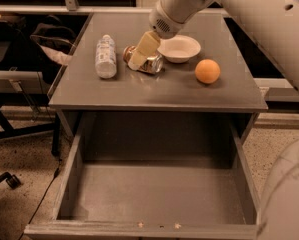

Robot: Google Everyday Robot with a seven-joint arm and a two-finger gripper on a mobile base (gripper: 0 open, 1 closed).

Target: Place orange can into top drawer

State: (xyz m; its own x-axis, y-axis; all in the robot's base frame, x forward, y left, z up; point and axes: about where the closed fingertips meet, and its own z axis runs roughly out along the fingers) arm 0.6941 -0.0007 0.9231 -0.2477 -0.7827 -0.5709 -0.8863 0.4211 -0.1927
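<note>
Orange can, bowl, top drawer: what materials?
Orange can: likely metal, glossy; its end glints silver. It lies on the cabinet top, gripper right at it. Bowl: smooth white, ceramic or plastic, unclear. Top drawer: matte grey, painted metal or laminate; scuffed front edge.
</note>
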